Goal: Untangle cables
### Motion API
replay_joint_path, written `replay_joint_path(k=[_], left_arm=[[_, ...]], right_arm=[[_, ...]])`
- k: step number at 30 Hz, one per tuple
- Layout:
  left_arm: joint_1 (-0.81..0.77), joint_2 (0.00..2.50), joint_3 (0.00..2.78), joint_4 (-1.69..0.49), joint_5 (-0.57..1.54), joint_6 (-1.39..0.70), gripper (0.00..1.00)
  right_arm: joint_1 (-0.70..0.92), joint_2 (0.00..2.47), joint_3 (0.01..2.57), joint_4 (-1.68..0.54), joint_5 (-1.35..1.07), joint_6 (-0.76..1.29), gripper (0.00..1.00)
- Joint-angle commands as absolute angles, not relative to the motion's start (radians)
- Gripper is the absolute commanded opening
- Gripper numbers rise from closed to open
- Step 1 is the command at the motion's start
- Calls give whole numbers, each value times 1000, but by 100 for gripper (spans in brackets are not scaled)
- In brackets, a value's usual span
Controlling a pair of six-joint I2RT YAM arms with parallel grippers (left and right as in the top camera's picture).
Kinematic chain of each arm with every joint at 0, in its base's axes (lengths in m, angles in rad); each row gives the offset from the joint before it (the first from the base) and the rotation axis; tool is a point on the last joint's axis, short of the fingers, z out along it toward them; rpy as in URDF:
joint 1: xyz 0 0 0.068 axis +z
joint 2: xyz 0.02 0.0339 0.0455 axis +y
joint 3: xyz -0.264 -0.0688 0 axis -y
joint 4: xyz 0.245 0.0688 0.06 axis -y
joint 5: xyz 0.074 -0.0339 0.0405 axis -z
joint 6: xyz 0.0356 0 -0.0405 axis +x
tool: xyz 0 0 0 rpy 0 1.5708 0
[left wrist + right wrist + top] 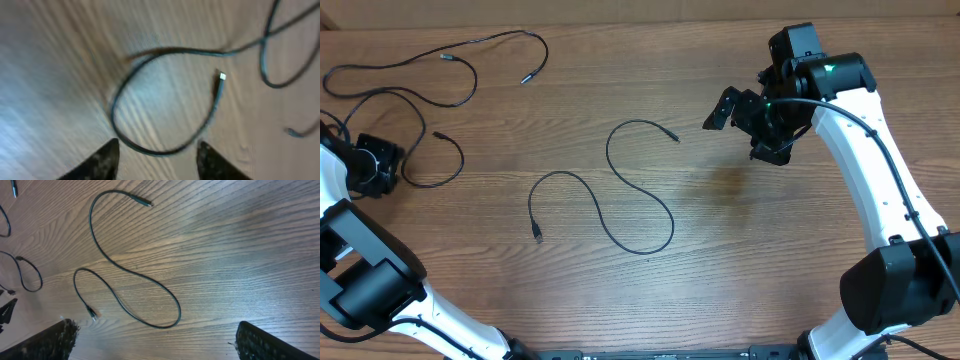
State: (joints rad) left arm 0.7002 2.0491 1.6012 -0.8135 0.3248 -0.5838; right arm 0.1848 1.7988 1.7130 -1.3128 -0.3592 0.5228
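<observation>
The cables (608, 148) are plain black, one plug tip (222, 76) glinting white. The table (740, 260) is warm brown wood with fine darker grain streaks and a pale bluish sheen in places. The right arm (865, 170) has a white shell with black joints and a small glowing green light (830, 68)

You see a smooth black plastic-jacketed cable (125, 270) on the matt, grained wood tabletop (240, 240) ahead of the speckled fingers (270, 345).
</observation>
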Motion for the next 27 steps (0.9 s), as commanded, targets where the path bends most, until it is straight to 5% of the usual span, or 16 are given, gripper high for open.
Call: replay_joint_path(k=[1,8,18,24,27], left_arm=[[707,2049,1643,-794,522,-591,57],[705,2045,1808,-815,469,-494,71],[700,2069,1868,-644,123,-579,99],[699,2136,1868,-498,98,-450,94],[699,2155,1868,-453,29,-166,94]], right_arm=[[184,1787,1729,-1311,-357,519,100],[184,1787,1729,-1311,-357,519,100],[184,1787,1729,-1311,-357,519,100],[184,1787,1729,-1311,-357,519,100],[184,1787,1729,-1311,-357,519,100]])
